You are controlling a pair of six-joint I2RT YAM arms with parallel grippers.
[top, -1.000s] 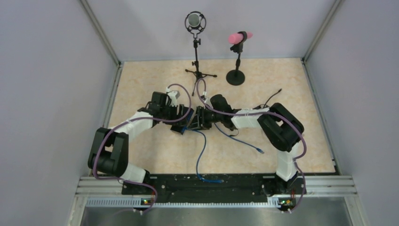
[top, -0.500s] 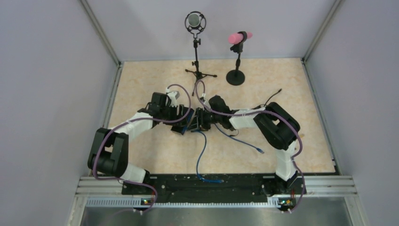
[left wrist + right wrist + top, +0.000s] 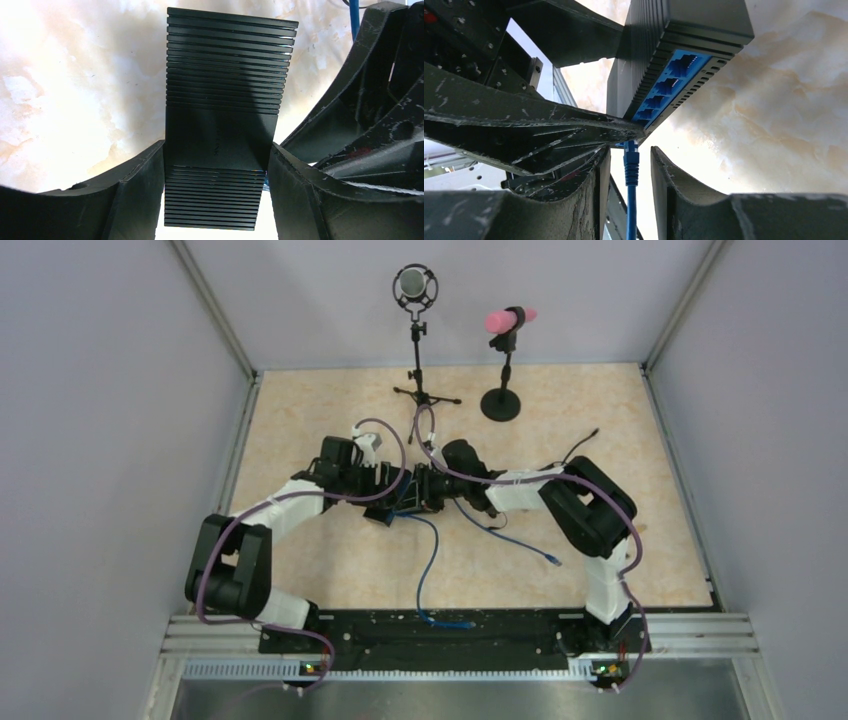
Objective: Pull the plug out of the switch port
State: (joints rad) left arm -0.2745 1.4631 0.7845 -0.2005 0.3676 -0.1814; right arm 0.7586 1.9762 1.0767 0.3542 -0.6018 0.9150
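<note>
**Right gripper straddles the plug but is not yet pinching it**

From above, the two arms meet nose to nose at mid-table. The left gripper and the right gripper crowd over the small black box-shaped network switch. A thin blue cable trails from it toward the near edge. Neither grip can be read from this view.

At the left wrist, the black fingers press both flanks of the ribbed switch, clamping it above the beige marbled tabletop.

At the right wrist, the blue moulded plug sits at the lowest of the blue ports. Its nose is partly hidden behind the other arm's finger, so it looks still seated. Light shows on either side of it, so the fingers stand apart.

If they close low, on the cable rather than the plug body, they will likely slide along it. If the latch stays engaged, the pull may instead twist the switch out of the left clamp. The two sets of fingers are also close enough to knock together.
</note>
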